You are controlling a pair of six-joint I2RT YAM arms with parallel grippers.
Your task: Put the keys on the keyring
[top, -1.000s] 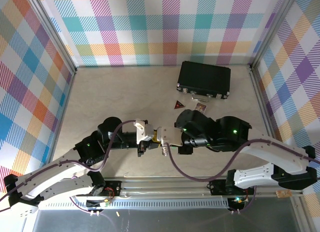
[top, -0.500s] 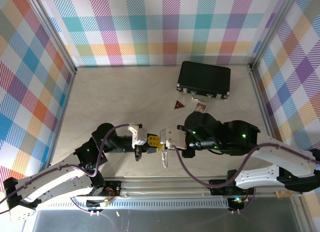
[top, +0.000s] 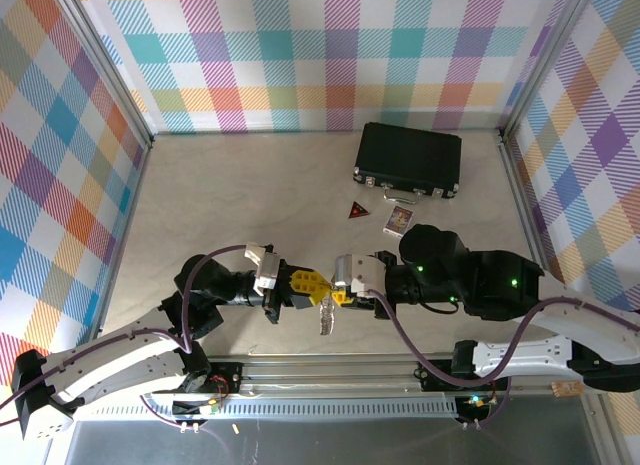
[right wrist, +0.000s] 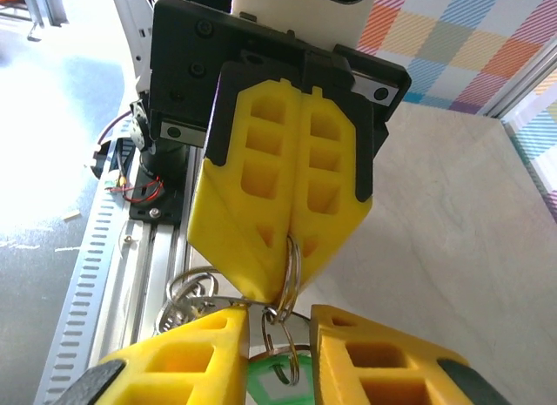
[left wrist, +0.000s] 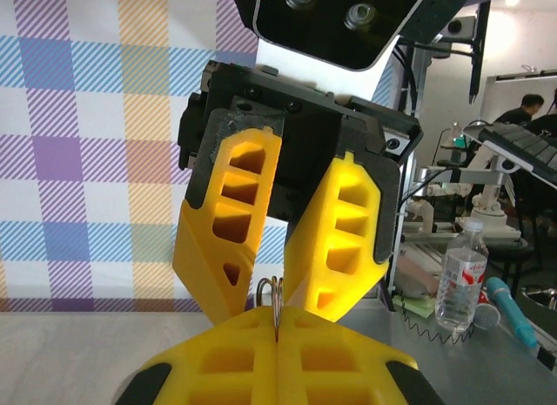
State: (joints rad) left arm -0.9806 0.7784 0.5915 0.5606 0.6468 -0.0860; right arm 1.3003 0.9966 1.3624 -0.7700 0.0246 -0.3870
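Where the two arms meet, high above the near-middle of the pale table (top: 230,195), the claws point at each other tip to tip. Left claw (top: 310,287) faces right, right claw (top: 341,296) faces left. Both forearms are raised and roughly level, elbows bent outward.

Left claw: clenched, yellow fingers (right wrist: 218,222) flat together, pinching one loop of the silvery metal keyring (right wrist: 291,259) at the very tips.

Right claw: fingers (left wrist: 196,248) parted in a V. The key with a bright green plastic head (right wrist: 277,381) sits in the gap between them, hung by small linked rings from the pinched loop. Can't tell if the pads actually press the green head.

Counts:
- 2 arms, 2 claws.
- 1 key head I can make out (green).
- Several keyring loops; a further bunch hangs left of the pinched one in the right wrist view.
- Far side of the table, all well apart from the claws: 1 black rectangular case (top: 408,157), 1 dark red triangular piece (top: 357,211) just in front of it, 1 small patterned card (top: 398,220) beside the triangle.

View differences:
- Top view: arm layout, plus a small silvery bundle dangling under the claw tips, too small to sort keys from loops.
- Right wrist view: green head and ring linkage.
- Left wrist view: top of the pinched loop sticks up from the left claw's closed fingertips, right claw's spread fingers behind it.
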